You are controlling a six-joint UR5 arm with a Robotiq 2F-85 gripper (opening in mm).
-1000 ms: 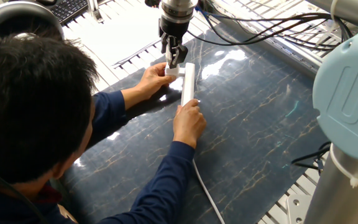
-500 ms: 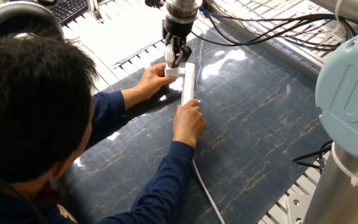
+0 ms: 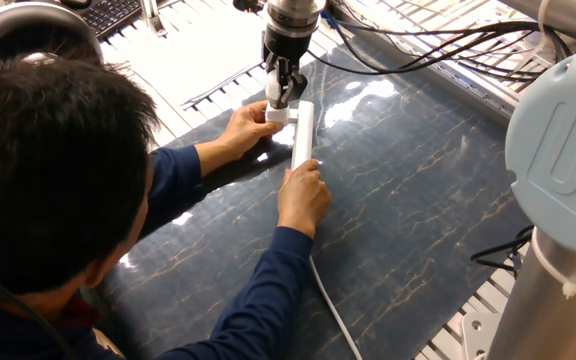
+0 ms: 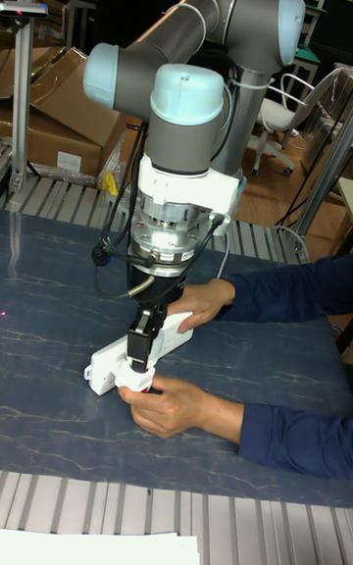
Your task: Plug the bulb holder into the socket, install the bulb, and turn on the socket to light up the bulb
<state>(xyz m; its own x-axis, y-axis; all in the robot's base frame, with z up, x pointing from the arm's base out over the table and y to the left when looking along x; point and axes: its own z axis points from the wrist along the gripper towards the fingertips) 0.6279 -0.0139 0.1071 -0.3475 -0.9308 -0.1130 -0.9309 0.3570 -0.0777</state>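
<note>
Socket (image 3: 303,133) lies flat on the dark blue table (image 3: 418,200) and a person holds it with both hands; one hand (image 3: 303,197) presses its near end and the other hand (image 3: 246,128) is by its far end; my gripper (image 3: 280,97) points down with something small and white between its fingers, but I cannot tell what it is.

The arm (image 4: 211,30) is grey tube with pale blue joint caps — one bears a raised logo (fixed view). White wrist flange, black gripper (image 4: 140,349), black cables. The person (image 3: 58,170) wears navy sleeves.
</note>
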